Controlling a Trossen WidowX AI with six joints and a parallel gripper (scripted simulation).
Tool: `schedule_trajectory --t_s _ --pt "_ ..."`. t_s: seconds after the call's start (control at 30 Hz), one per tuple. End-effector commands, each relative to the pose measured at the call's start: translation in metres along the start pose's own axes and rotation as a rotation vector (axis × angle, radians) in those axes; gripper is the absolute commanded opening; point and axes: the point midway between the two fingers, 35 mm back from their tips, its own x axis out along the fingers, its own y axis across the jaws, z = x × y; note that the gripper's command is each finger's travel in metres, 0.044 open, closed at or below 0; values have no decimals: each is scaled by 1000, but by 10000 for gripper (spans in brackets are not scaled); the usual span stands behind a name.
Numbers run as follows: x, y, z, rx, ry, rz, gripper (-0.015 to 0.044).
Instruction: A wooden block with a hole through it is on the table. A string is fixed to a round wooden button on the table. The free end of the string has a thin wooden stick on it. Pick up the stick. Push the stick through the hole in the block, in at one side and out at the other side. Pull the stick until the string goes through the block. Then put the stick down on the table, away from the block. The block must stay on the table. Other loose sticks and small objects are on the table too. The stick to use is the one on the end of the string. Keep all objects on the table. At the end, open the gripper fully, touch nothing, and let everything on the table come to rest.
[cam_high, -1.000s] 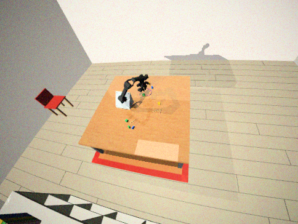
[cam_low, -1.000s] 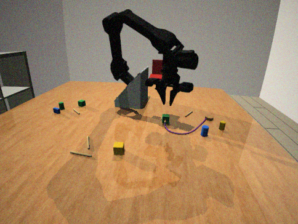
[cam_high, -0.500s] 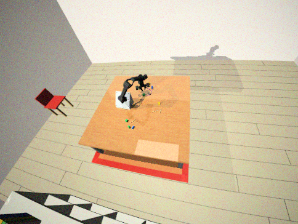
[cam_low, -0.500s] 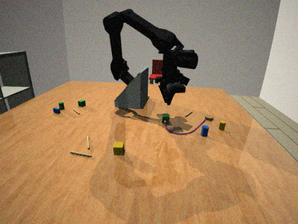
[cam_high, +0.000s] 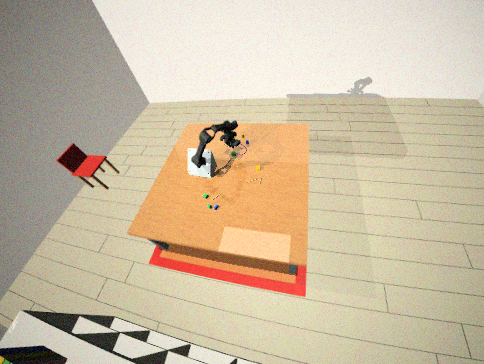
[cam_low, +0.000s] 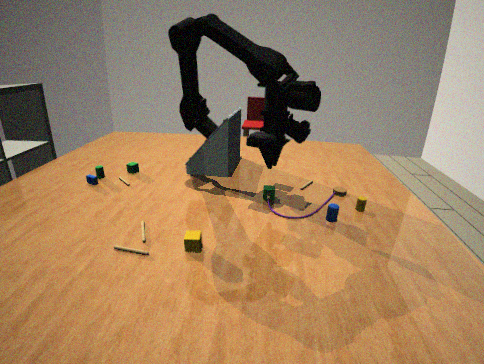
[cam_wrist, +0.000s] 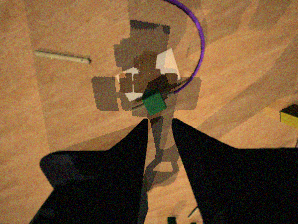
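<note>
Lining up over the block

We keep the pincer (cam_low: 270, 166) (cam_wrist: 159, 122), slightly open and empty, at an angle to the block (cam_low: 269, 193) (cam_wrist: 154, 103) before descending.

I see grey walls (cam_high: 60, 65) (cam_low: 150, 60) meeting a brighter white one (cam_high: 300, 45) (cam_low: 450, 90), pale plank flooring (cam_high: 430, 200) (cam_low: 425, 180), a red chair (cam_high: 91, 165) (cam_low: 254, 109), and a grey shelf unit (cam_low: 47, 120) at my exterior view's left edge.

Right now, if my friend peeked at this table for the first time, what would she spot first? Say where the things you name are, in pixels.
Probably the big black arm (cam_high: 207, 136) (cam_low: 227, 37), bent high over the wooden table. Next, the purple string (cam_low: 295, 217) (cam_wrist: 203, 45), curving between a green block (cam_low: 269, 193) (cam_wrist: 154, 103) and a round button (cam_low: 340, 191).
</note>
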Motion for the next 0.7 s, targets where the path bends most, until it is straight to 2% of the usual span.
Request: schedule_trajectory --t_s 0.0,0.23,0.67 --pt "1 21 -10 798 14 11 123" --pt "1 26 -12 1161 21 10 123" --pt "1 26 -13 1174 21 10 123"
